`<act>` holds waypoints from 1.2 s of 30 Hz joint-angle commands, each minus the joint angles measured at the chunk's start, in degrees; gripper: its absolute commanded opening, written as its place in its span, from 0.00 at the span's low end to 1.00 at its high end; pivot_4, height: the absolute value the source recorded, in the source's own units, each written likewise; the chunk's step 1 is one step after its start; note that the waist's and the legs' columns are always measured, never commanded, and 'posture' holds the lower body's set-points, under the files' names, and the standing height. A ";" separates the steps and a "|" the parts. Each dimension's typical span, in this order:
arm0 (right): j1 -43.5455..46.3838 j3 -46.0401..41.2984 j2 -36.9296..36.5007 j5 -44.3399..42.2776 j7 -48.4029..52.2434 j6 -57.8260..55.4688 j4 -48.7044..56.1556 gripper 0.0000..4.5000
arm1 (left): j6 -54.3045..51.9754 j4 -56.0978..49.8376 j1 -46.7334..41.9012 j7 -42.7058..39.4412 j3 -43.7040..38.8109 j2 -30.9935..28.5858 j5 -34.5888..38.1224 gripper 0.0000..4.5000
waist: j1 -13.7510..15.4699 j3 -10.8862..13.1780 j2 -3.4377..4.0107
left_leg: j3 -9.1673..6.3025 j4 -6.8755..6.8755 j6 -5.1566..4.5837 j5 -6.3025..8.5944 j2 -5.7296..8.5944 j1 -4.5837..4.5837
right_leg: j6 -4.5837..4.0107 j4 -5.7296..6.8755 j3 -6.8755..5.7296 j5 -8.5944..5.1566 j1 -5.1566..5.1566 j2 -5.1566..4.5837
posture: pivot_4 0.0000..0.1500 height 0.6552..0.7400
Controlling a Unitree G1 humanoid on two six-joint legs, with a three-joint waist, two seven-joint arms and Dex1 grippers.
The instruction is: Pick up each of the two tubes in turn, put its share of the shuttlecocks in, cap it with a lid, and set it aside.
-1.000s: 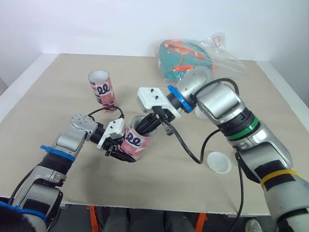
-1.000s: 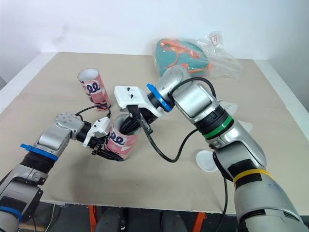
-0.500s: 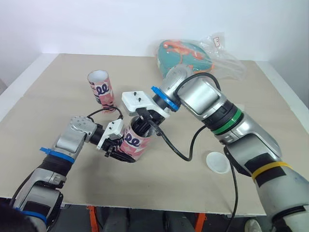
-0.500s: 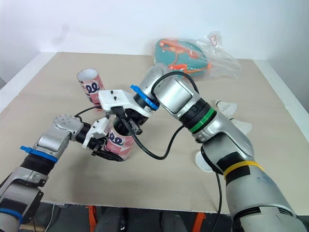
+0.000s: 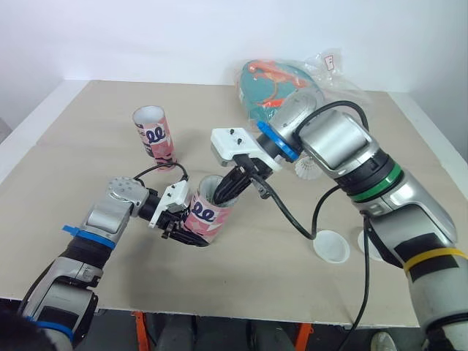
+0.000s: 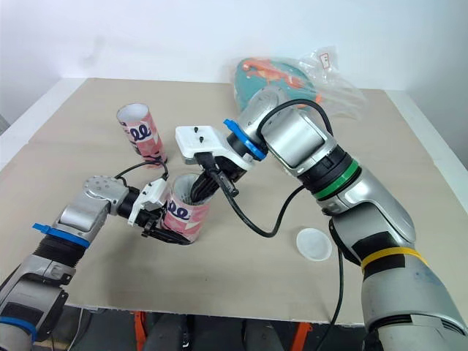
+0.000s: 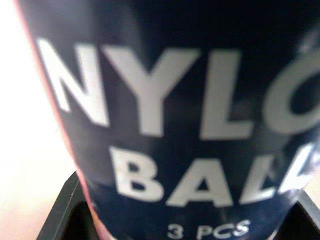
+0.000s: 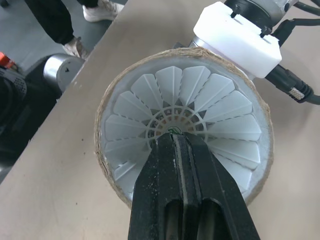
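Shifting slightly toward the robot's right, the right gripper (image 5: 228,190) is keeping about the same height as half a second ago, its wrist still leaning over the pink tube (image 5: 206,216) and its fingers in the mouth. Its tips are now sitting just inside the rim. In the right wrist view its two black fingers (image 8: 172,170) are lying pressed together with nothing between them, their ends resting at the centre of a white shuttlecock (image 8: 200,100) that is seated skirt-up in the tube. That reads as a push-down just being finished, so this shuttlecock is probably lodged and the arm will soon be free for the next item. The left gripper (image 5: 179,225) is keeping its jaws clamped around the lower part of the tube, holding it tilted toward the right arm near the front of the table (image 5: 88,146). A loose shuttlecock (image 5: 308,170) is lying behind the right forearm and a white lid (image 5: 330,246) is waiting flat near the front edge. The second tube (image 5: 154,132) is standing upright and uncapped, well apart at the back left. Capping is therefore not yet started.
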State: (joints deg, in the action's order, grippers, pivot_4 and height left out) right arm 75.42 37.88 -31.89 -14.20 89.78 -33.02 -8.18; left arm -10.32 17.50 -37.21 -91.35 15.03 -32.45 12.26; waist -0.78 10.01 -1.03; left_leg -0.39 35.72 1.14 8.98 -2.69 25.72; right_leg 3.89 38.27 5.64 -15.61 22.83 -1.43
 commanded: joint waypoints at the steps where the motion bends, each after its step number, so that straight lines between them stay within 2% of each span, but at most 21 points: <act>1: -1.77 0.65 0.56 1.71 2.08 0.80 2.92 0.01 | 0.07 0.43 0.67 1.32 1.81 1.06 -1.28 0.59 | 0.00 0.00 0.00 | 0.00 0.00 0.00 0.00 0.00 0.00 | 0.02 0.00 0.00 -0.02 -0.01 0.00 | 1.00 0.99; 10: -4.34 4.81 3.75 8.64 1.25 4.34 1.83 0.01 | -0.04 -0.21 1.11 1.59 1.33 0.69 -1.15 0.59 | -0.01 -0.03 0.01 | -0.02 0.02 0.00 0.00 0.02 -0.02 | 0.05 0.00 0.00 -0.02 -0.03 -0.01 | 1.00 0.99; 16: -4.51 4.67 5.48 11.71 1.48 6.62 0.03 0.01 | -0.17 -0.47 1.35 2.07 1.22 0.68 -1.09 0.59 | -0.03 -0.07 0.05 | -0.02 0.03 0.01 -0.01 0.00 -0.13 | 0.02 0.00 -0.02 -0.03 -0.10 0.01 | 1.00 0.99; 18: -3.55 2.88 5.83 10.32 2.27 5.75 -0.46 0.01 | -0.28 -0.67 1.52 2.22 1.17 0.65 -1.04 0.59 | -0.09 -0.07 0.05 | -0.01 0.04 0.01 -0.01 -0.01 -0.19 | -0.01 0.00 -0.01 -0.05 -0.17 0.01 | 1.00 0.99; 23: 0.84 -1.82 3.76 -0.33 2.72 1.84 -2.21 0.01 | -0.32 -1.14 2.06 2.44 1.22 0.62 -1.05 0.59 | -0.09 -0.05 0.05 | -0.01 0.03 0.02 -0.04 -0.03 -0.20 | -0.21 0.00 -0.01 -0.01 -0.39 0.00 | 1.00 0.99; 28: 4.19 -3.43 -1.15 -9.51 2.72 -0.53 -3.17 0.01 | -0.24 -1.22 2.15 2.52 1.33 0.98 -1.11 0.59 | -0.06 -0.05 0.06 | -0.02 -0.06 0.02 -0.03 -0.02 -0.16 | -0.15 -0.01 -0.03 -0.04 -0.37 -0.01 | 1.00 0.99; 36: 3.84 -3.25 -8.18 -8.44 2.72 3.12 -2.37 0.01 | 0.46 -0.96 1.92 2.80 1.22 2.12 -0.82 0.59 | 0.00 -0.05 0.06 | -0.01 -0.09 0.03 -0.03 0.00 -0.16 | -0.27 -0.04 -0.02 -0.15 -0.33 -0.03 | 1.00 0.99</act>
State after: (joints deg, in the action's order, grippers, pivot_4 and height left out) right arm 78.76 36.23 -38.77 -23.15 89.95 -31.18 -11.42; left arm -10.02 16.36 -35.92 -90.30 14.41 -31.77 12.35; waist -0.78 9.96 -0.98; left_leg -0.41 35.64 1.17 8.95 -2.68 25.56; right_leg 3.63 38.23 5.61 -15.76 22.50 -1.47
